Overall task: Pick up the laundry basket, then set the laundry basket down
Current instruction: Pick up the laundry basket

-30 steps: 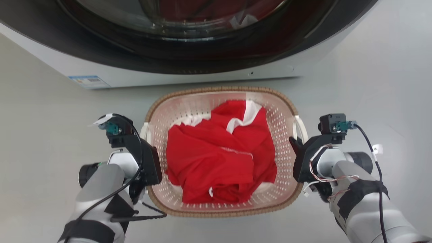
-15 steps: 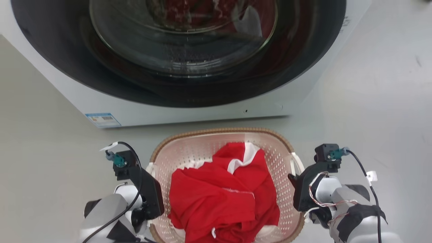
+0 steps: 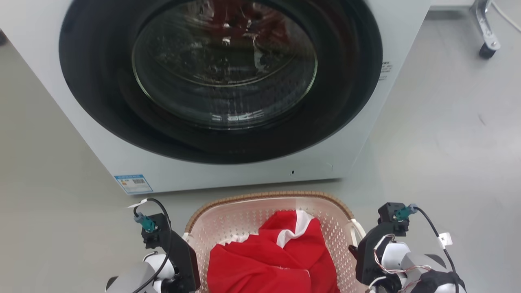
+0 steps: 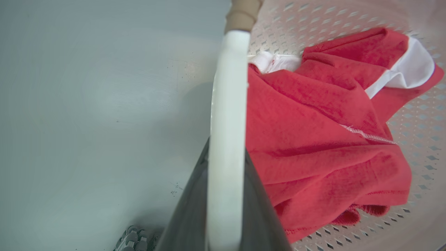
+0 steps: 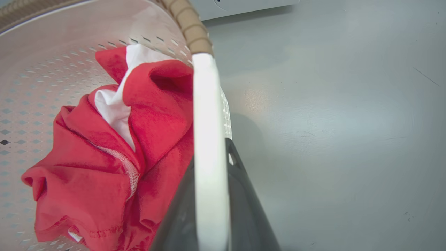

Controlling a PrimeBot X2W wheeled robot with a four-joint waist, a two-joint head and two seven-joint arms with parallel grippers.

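The laundry basket [image 3: 268,197], pale pink and perforated with a brown woven rim, sits at the bottom of the head view in front of the washing machine. A red garment with a white collar [image 3: 281,260] fills it. My left gripper [image 3: 185,260] is shut on the basket's left white handle [image 4: 226,104], which runs between its dark fingers [image 4: 259,205]. My right gripper [image 3: 360,252] is shut on the right white handle [image 5: 207,115], also between its fingers [image 5: 244,195]. The basket's near half is cut off. I cannot tell whether it touches the floor.
A white front-loading washing machine [image 3: 407,49] with a round dark glass door [image 3: 224,65] stands directly behind the basket, a blue label [image 3: 133,184] at its lower left. Grey floor lies to both sides. A caster wheel on a metal leg [image 3: 486,47] is at the far right.
The camera has tilted up, so the machine door now fills the upper picture and the basket and grippers sit lower. Both grippers keep their hold on the handles.
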